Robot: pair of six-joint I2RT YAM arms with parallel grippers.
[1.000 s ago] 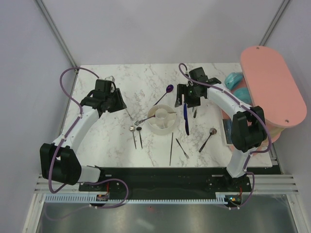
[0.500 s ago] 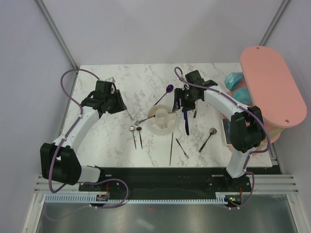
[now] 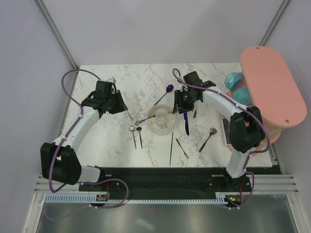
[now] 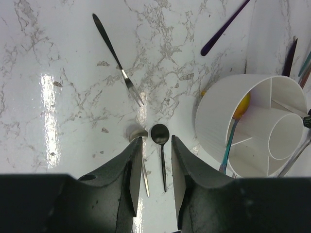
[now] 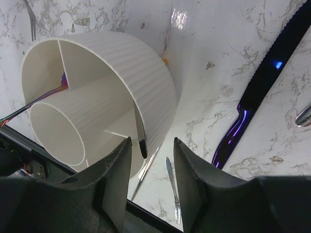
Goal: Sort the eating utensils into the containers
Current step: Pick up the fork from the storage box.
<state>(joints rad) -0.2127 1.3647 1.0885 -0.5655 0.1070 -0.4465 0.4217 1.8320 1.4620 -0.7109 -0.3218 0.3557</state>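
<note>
Your R gripper [image 5: 152, 141] is spread, straddling the rim of the 1 white holder [image 5: 141, 68], w/ 1 gold-bowled spoon [image 4: 241, 106] inside. 1 blue knife [image 5: 243, 116] lies just beside. Your L gripper [image 4: 156, 141] is spread, empty, above 2 spoons: silver spoon [image 4: 136, 132], black spoon [image 4: 160, 133].

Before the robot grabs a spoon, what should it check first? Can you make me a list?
1. Left gripper open and empty: ok.
2. Right gripper open and empty: ok.
3. White holder standing upright: ok.
4. Black spoon lined up under the left gripper: ok.
5. Silver spoon well away from the black one: not ok, they lie side by side.
6. Right gripper clear of the holder's rim: cannot tell, the rim shows right between its fingers.
</note>
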